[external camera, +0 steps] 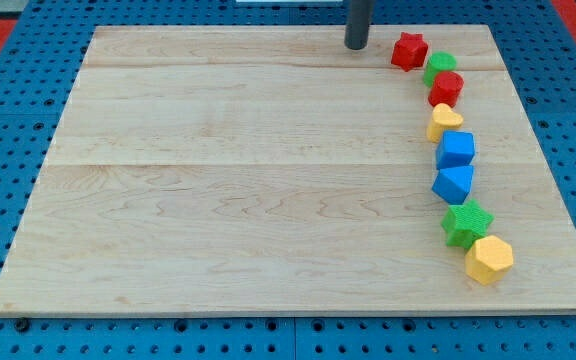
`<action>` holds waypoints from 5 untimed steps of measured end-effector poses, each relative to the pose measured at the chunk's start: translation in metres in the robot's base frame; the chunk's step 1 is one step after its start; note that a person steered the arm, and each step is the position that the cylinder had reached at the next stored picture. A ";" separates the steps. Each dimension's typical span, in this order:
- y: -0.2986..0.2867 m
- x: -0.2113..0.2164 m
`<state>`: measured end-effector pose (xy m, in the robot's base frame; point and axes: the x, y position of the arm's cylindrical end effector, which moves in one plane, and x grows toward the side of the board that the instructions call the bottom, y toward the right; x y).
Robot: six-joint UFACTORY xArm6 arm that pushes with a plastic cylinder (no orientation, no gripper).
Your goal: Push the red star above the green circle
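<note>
My tip point(356, 46) sits near the top edge of the table point(238, 200), a little right of centre. There are no jaws on this arm to report, only the dark rod coming down from the view's top.

The red star point(408, 51) lies just to the right of my tip, apart from it, with a narrow strip of bare wood between them. The green circle point(440, 67) is just below and right of the star, and the two look to be touching or very nearly so; I cannot tell which. So the star sits up and to the left of the circle.

The other blocks run down the right side in a loose curving line. A second red block point(446, 88), its shape unclear, overlaps the circle's lower edge. Below that comes a yellow heart point(444, 122), then a blue cube point(457, 149), then another blue block point(453, 183) with angled faces. Further down is a green star point(466, 221), and last a yellow hexagon point(489, 258) near the table's lower right corner. Each block in the line is touching or just beside its neighbour.

The table rests on a blue pegboard point(8, 150).
</note>
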<state>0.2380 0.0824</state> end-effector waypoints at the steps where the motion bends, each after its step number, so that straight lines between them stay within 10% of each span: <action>1: 0.019 0.032; 3: 0.088 -0.007; 5: 0.014 -0.025</action>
<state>0.2135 0.0961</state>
